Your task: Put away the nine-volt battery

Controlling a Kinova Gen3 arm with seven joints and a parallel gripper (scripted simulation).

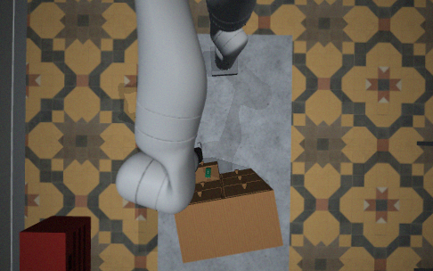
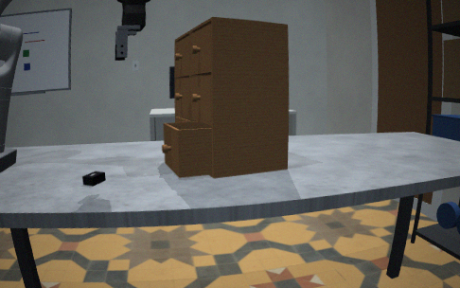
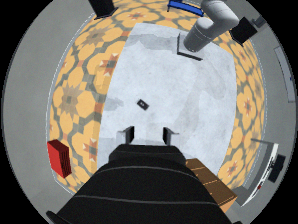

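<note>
The nine-volt battery, small and dark, lies on the table in front of the chest. The brown chest stands upright. Its bottom drawer on the side nearer the exterior camera is pulled well out. A small green thing lies in an open drawer; I cannot tell what it is. No battery shows in a drawer. The other visible drawers look pushed in. My gripper is open and empty, high above the table in front of the chest; the arm mostly hides it in the top view.
The arm reaches over the table and covers part of the chest's front in the top view. The arm's base stands at the table's far end from the chest. A red cabinet stands off the table's side.
</note>
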